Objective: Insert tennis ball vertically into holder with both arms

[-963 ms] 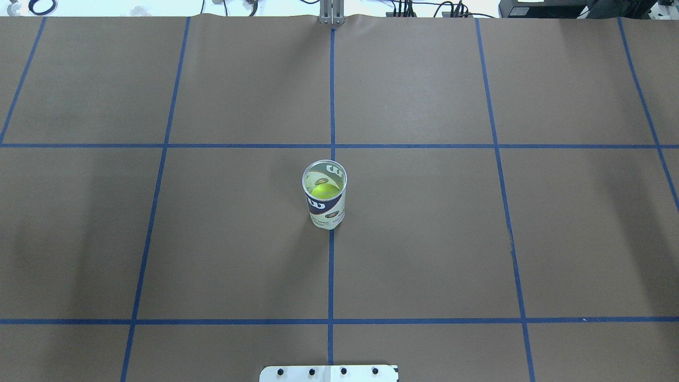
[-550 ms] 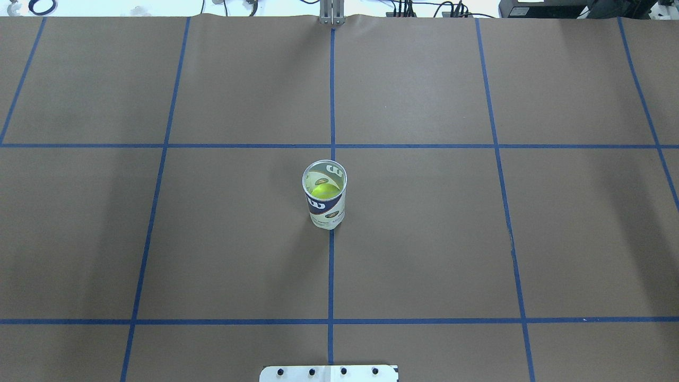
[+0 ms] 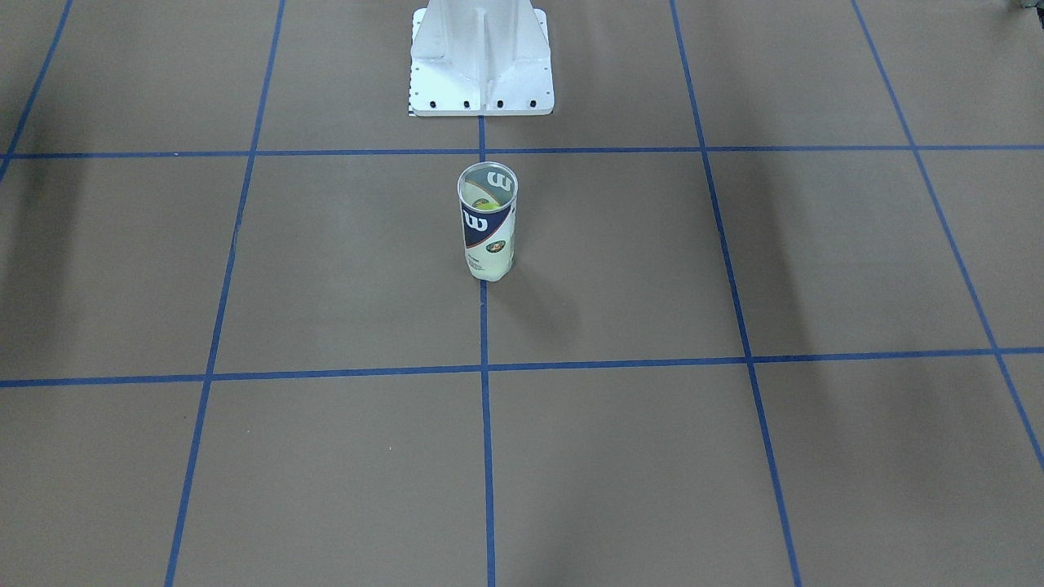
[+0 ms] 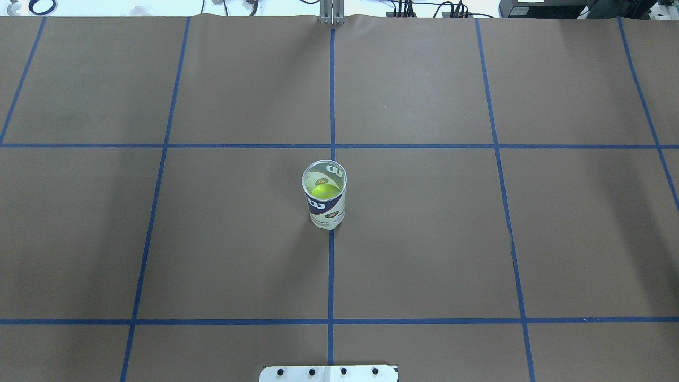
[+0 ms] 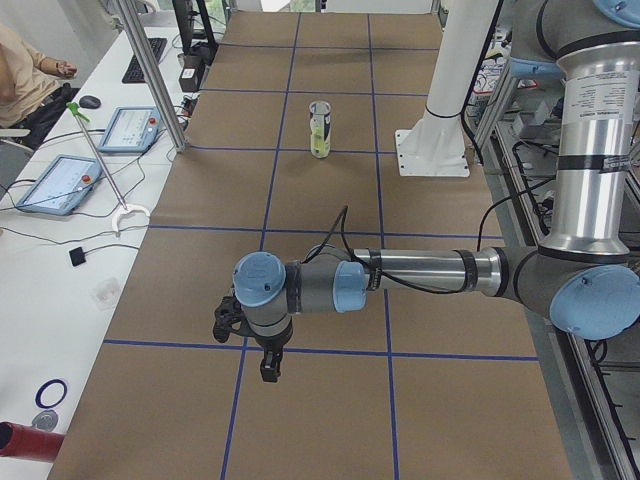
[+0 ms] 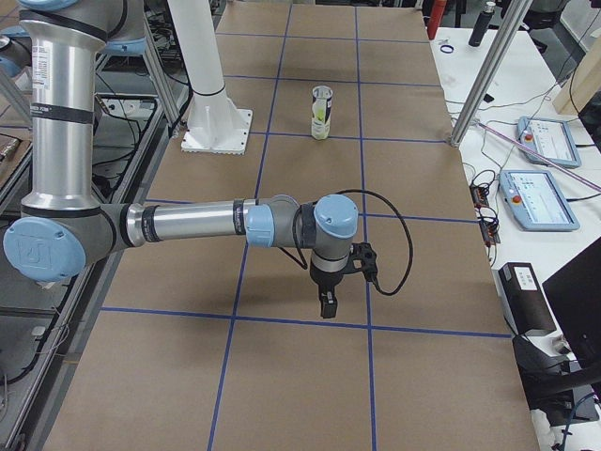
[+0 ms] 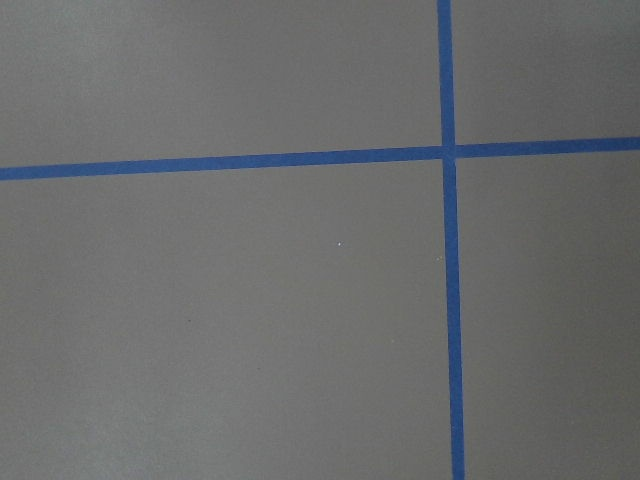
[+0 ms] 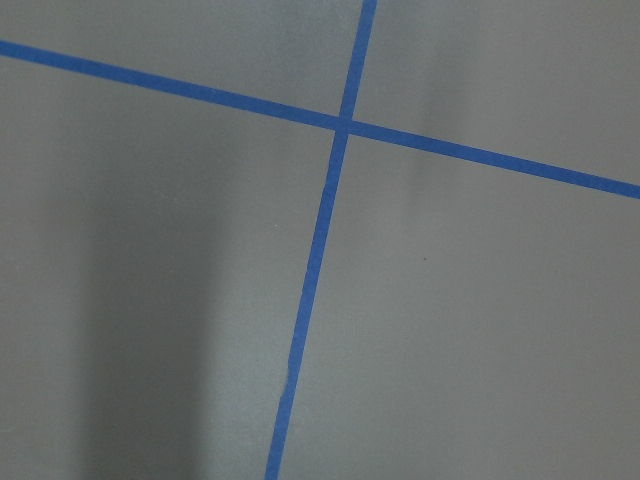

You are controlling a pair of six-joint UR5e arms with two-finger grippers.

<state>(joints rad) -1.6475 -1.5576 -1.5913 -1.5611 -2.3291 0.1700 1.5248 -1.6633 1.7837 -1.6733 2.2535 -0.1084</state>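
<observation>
Comparing with a second ago, the holder has not moved: it stands upright on the table (image 4: 424, 239), tennis ball (image 4: 324, 190) inside (task looks done). My left gripper (image 5: 266, 365) and right gripper (image 6: 326, 304) hang well away, holding nothing; how open, I cannot tell.

Overhead and front cameras face each other, both framing the holder (image 4: 324, 204)

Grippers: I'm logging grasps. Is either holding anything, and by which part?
Nothing appears held. The left gripper and right gripper hang over bare table, far from the holder, which stands alone with the tennis ball inside.
</observation>
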